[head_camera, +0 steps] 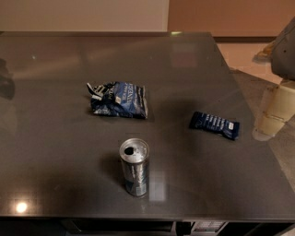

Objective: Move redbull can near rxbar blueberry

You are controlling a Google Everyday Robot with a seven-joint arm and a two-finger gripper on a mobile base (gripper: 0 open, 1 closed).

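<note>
Dark grey, glossy tabletop (pixel 55 175) filling most of the view, seen from above its near edge, with a small bright glint of light at the near left corner.

Nearest, standing upright a little left of centre: redbull can (pixel 135 167), slim, silver and blue, silver top with the opening showing as a dark hole. Nothing touching it, bare table all round.

Further back and to the right, well apart from the can: rxbar blueberry (pixel 215 125), a small flat dark blue wrapper with white lettering, lying flat and slightly angled, close to the table's right edge.

Just past that edge, at the right border of the view: gripper (pixel 271 120), pale cream, hanging off the side of the table over a light speckled floor (pixel 286 152), under a grey part of the arm. Holding nothing, touching neither can nor bar. Fully open.

Further back still, left of centre: crumpled blue and white chip bag (pixel 119 99), lying flat, apart from both can and bar.

Beyond the far table edge: cream wall panel (pixel 83 14) on the left, tan one on the right.
</note>
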